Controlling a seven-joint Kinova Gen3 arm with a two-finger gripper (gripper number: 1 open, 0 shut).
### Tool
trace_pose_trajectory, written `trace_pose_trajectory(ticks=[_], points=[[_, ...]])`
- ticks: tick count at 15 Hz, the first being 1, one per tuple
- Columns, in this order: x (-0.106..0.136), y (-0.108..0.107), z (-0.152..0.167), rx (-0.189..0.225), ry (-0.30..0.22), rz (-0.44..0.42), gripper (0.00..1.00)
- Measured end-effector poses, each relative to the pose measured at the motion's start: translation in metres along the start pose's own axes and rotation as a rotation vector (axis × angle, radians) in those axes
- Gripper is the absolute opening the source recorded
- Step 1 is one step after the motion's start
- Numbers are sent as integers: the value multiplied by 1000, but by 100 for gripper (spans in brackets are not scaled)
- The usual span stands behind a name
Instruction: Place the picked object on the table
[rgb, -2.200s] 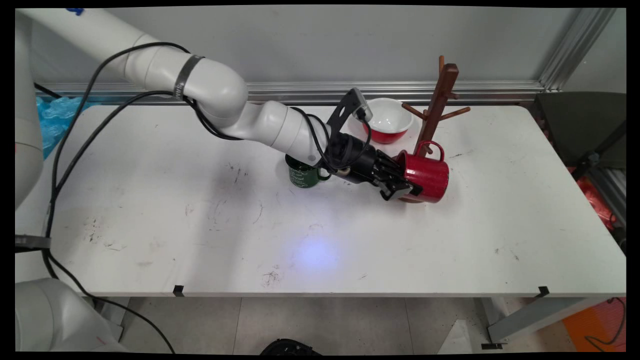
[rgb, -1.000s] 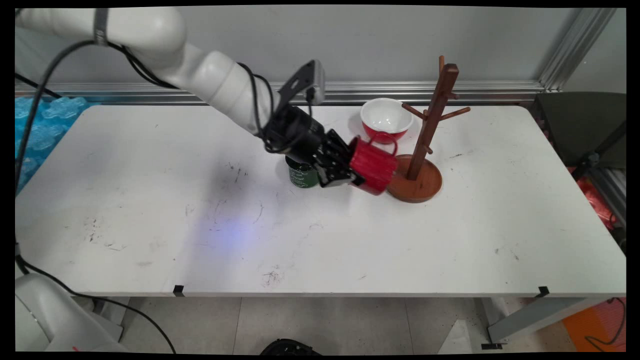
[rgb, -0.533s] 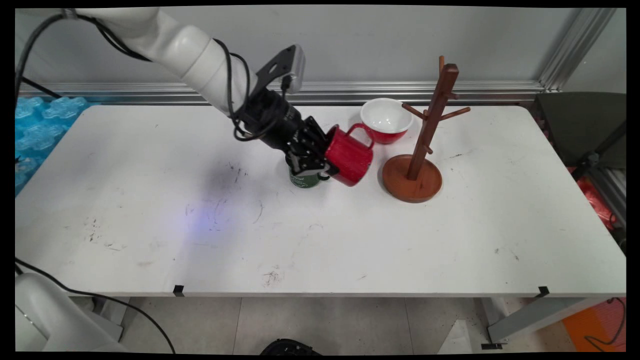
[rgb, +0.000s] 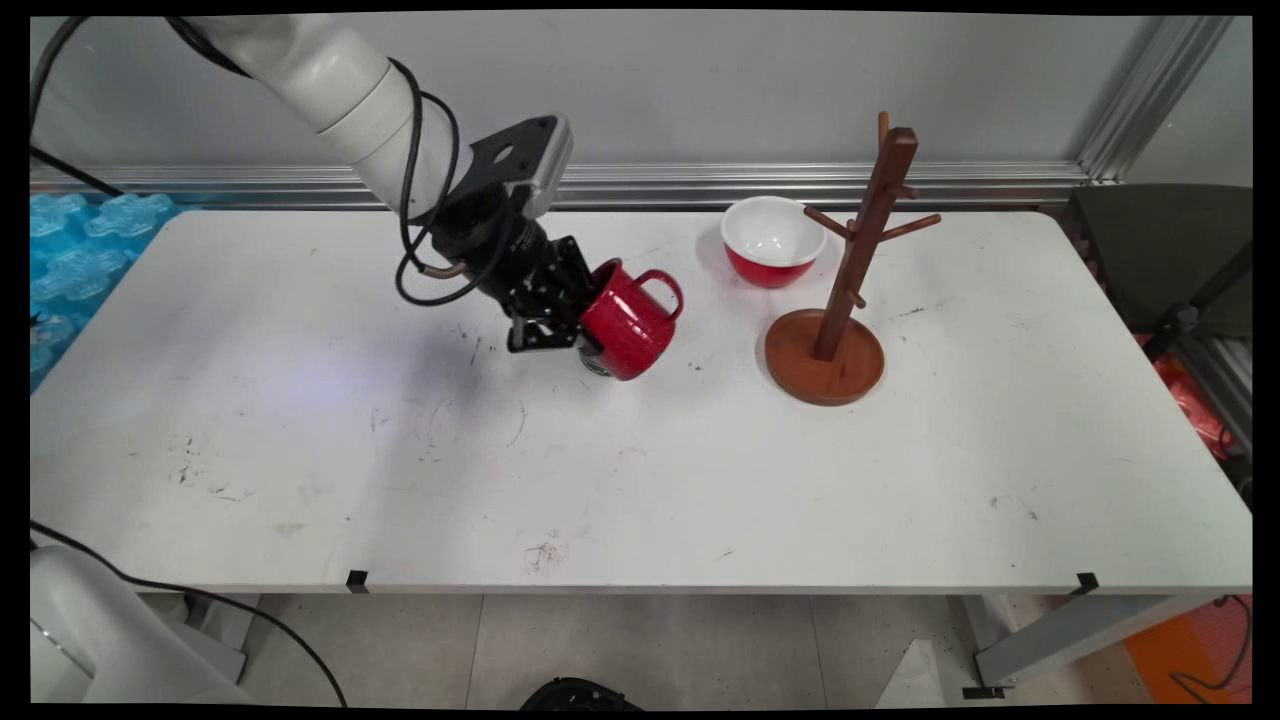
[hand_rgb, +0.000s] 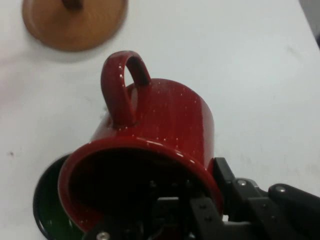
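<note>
My gripper (rgb: 565, 325) is shut on the rim of a red speckled mug (rgb: 625, 320), which hangs tilted above the table with its handle pointing up and to the right. In the hand view the red mug (hand_rgb: 160, 135) fills the middle, its mouth towards the camera, one finger inside it and the other finger (hand_rgb: 235, 192) outside the wall. A dark green mug (hand_rgb: 47, 210) stands right beneath it, mostly hidden; in the main view only a sliver of the green mug (rgb: 594, 367) shows under the red one.
A wooden mug tree (rgb: 850, 270) with bare pegs stands on its round base (hand_rgb: 75, 22) to the right. A red bowl (rgb: 772, 240) with a white inside sits behind it near the wall. Blue wrapping (rgb: 70, 245) lies off the table's left end.
The arm has taken the red mug off the mug tree and carried it left, over the green mug, tilting it so the handle points up.
</note>
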Motion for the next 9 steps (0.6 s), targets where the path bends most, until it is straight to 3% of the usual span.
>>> trace_pose_trajectory(ticks=[9], points=[[-5,12,17,-39,-149,136,0]])
